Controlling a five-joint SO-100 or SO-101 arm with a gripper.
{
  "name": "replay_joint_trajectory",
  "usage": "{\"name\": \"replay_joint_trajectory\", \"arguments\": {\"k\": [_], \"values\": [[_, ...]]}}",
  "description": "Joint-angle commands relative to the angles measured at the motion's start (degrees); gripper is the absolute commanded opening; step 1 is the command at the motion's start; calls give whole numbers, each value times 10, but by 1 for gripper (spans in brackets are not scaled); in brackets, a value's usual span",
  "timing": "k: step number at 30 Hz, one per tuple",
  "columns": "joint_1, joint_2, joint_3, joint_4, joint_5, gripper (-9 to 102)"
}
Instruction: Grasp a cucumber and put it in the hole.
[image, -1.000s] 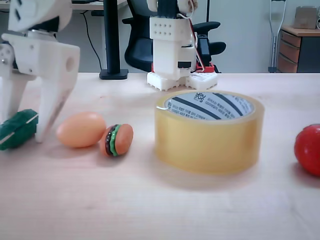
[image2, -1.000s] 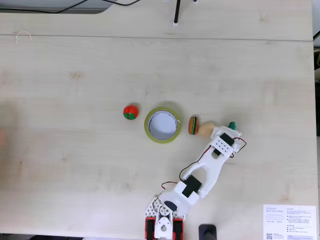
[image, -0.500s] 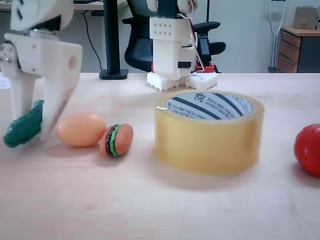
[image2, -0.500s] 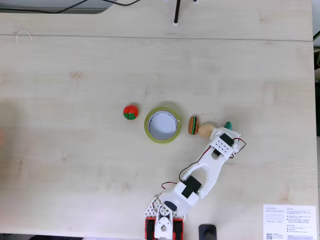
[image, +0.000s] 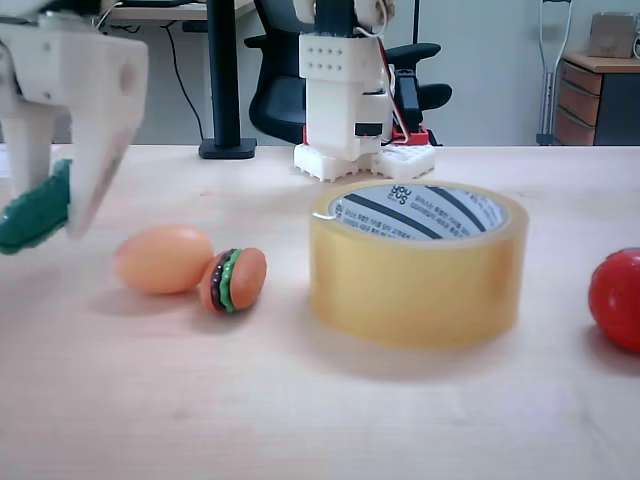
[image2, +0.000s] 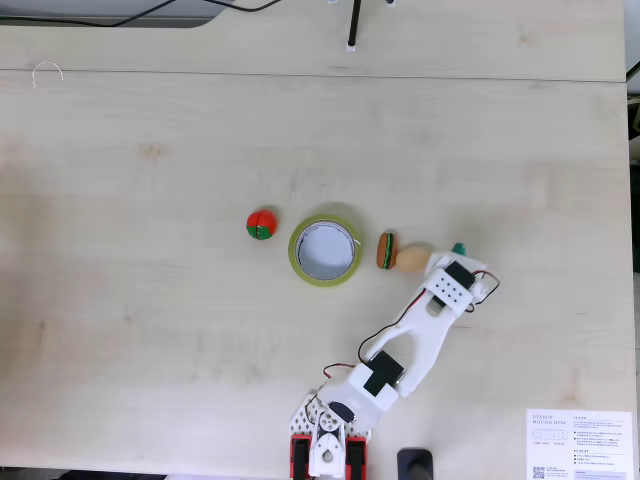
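The pincer (image: 48, 205) is clamped on the cucumber (image: 32, 215) and holds it up off the counter (image: 320, 400), to the left of the egg (image: 162, 259) and the little hamburger (image: 234, 279). The tape roll (image: 418, 262) with its hole (image2: 324, 251) sits apart.

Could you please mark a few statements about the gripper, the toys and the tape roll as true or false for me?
1. The white two-finger gripper holds the small dark green bumpy toy cucumber clear of the table. True.
2. The cucumber already lies in the hole of the yellowish translucent tape roll. False: it is in the gripper, off to one side.
3. The little toy hamburger lies touching the orange egg-shaped toy. True.
4. The red toy tomato sits between the hamburger and the roll. False: in the fixed view from above it lies on the roll's far side.
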Motion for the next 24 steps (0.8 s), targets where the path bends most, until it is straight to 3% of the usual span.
{"name": "replay_joint_trajectory", "arguments": {"k": [1,14,24], "values": [[8,81,-114,63,22,0],[-1,109,-322,192,54,0],[-65,207,-336,229,122,0]]}}
